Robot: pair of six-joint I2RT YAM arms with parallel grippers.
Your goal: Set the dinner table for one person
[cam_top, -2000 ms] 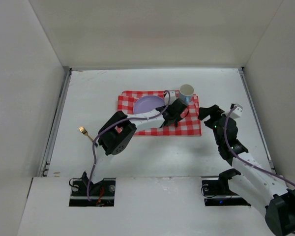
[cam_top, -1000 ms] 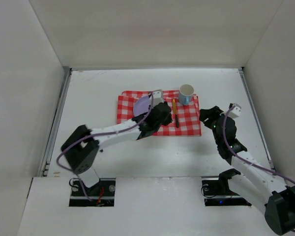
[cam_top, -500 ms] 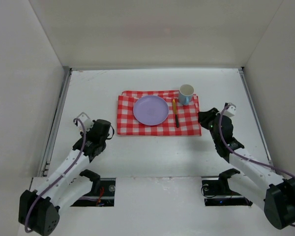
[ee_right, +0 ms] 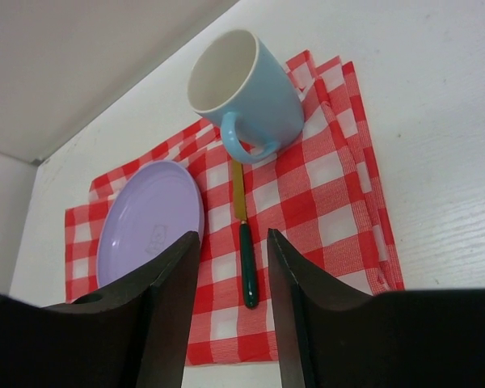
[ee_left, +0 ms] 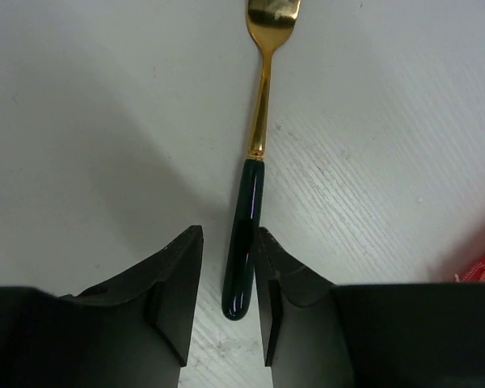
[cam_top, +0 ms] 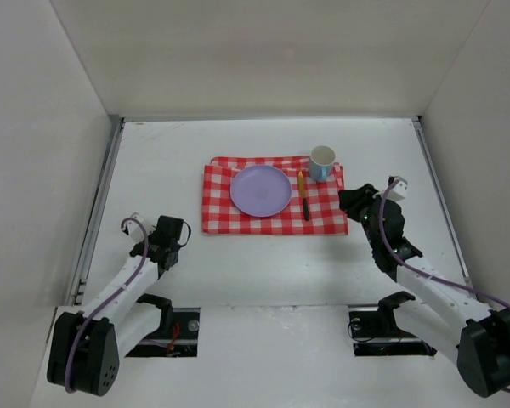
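Observation:
On the white dinner table [cam_top: 153, 161] lies a red-and-white checked cloth [cam_top: 323, 217]. It carries a purple plate [cam_top: 261, 189], a knife [cam_top: 303, 195] to the plate's right and a blue mug [cam_top: 322, 160] at its far right corner. A gold fork [ee_left: 261, 105] with a dark green handle lies on the bare table at the left. My left gripper [ee_left: 229, 238] is down over it, open, jaws either side of the handle's end; the right jaw touches it and the left one stands off. In the top view this gripper [cam_top: 163, 240] hides the fork. My right gripper [cam_top: 350, 202] hovers open and empty just right of the cloth.
White walls enclose the table on three sides, with metal rails along its left and right edges. In the right wrist view the knife [ee_right: 246, 259], plate [ee_right: 149, 222] and mug [ee_right: 250, 89] lie ahead of the open right gripper [ee_right: 233, 242].
My left arm swung from the cloth, where the knife now lies, back to the table's left side and came down over the fork. The right gripper has barely shifted.

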